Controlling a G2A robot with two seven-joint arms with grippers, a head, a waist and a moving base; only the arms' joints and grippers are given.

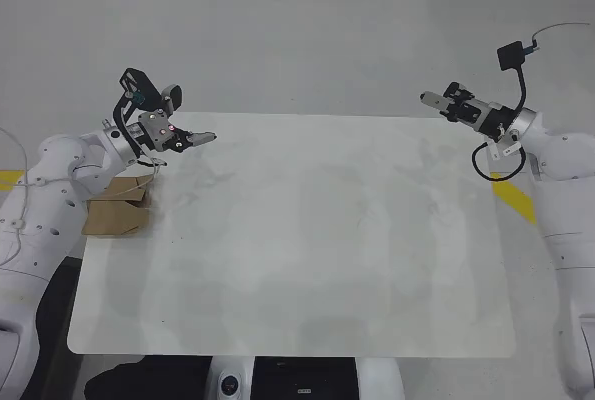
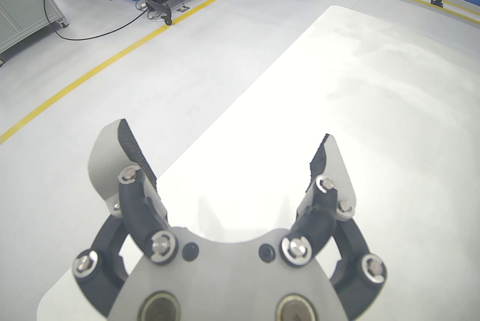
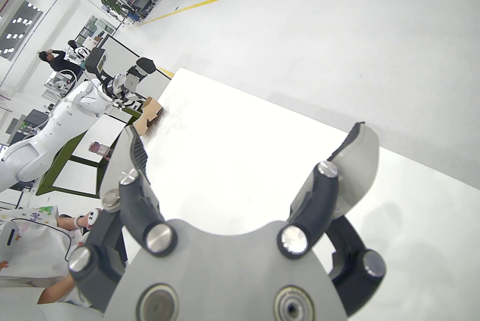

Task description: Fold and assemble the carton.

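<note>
Brown cardboard carton, partly flattened with its panels creased, lies at the left edge of the white worktop, tucked under the left arm's forearm. It looks to hang a little over that edge, though the arm hides part of it. In the right wrist view the carton shows as a low tan shape at the far side of the worktop.

The left gripper hovers above the rear left part of the worktop, beyond the carton and apart from it. In its own wrist view the left gripper has its jaws spread wide with nothing between them. The right gripper hangs over the rear right corner, well apart from the carton. In its wrist view the right gripper is likewise released and empty.

The carton is probably light and fairly stiff across each panel, yet ready to bend along its score lines. It may skid on the smooth worktop if pushed from one side only. A pinch on a free flap edge or on a doubled fold looks the surest hold, and the overhanging side may give the jaws room to close. Squeezing hard on a single wall could crush or crease it off the score.
</note>
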